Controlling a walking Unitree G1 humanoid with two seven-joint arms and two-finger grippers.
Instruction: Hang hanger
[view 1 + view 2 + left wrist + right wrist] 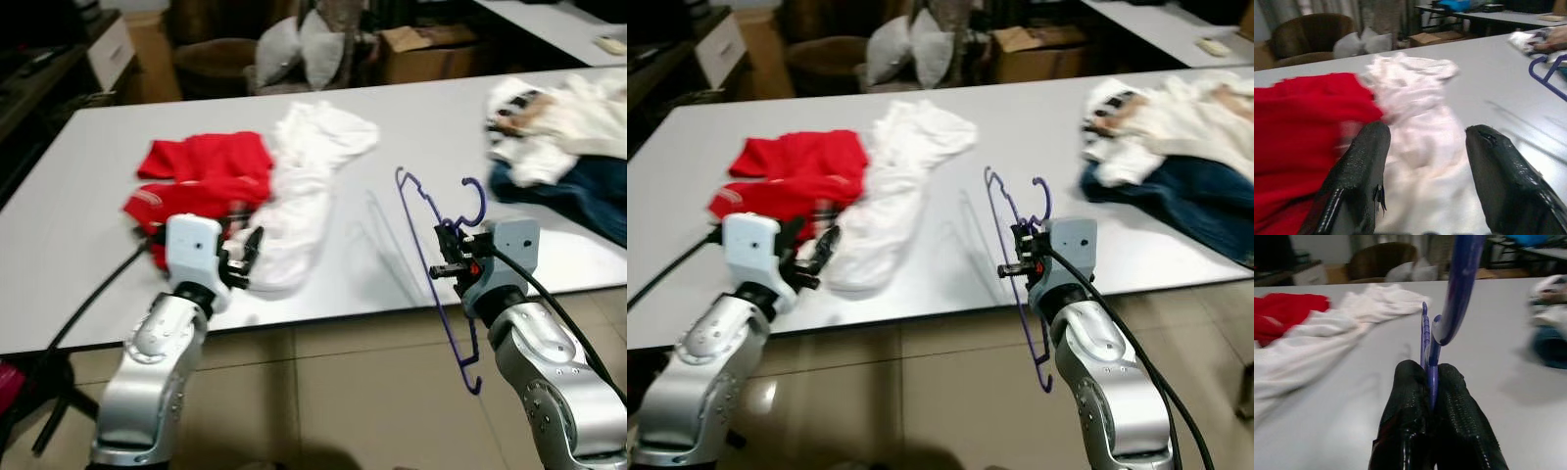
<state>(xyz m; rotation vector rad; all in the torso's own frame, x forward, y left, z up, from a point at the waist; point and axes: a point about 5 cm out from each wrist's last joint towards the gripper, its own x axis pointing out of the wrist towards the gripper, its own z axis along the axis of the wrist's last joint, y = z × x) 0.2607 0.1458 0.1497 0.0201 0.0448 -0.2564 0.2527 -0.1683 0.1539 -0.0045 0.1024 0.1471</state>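
My right gripper (449, 257) is shut on a thin purple hanger (423, 247) and holds it above the near edge of the white table (421, 127). The hanger's hook (477, 203) points up and its lower end hangs past the table edge toward the floor. In the right wrist view the black fingers (1454, 416) pinch the purple wire (1426, 338). My left gripper (247, 257) is open, hovering at the near end of a white garment (299, 196) beside a red garment (201, 176). Its open fingers (1364, 171) frame the white cloth (1420, 147).
A pile of white and dark blue clothes (568, 147) lies at the table's right end. Cushions (299, 44), a brown chair and a cardboard box (426, 49) stand beyond the far edge. A black cable (98, 294) trails off the table at the left. Tiled floor (343, 401) lies below.
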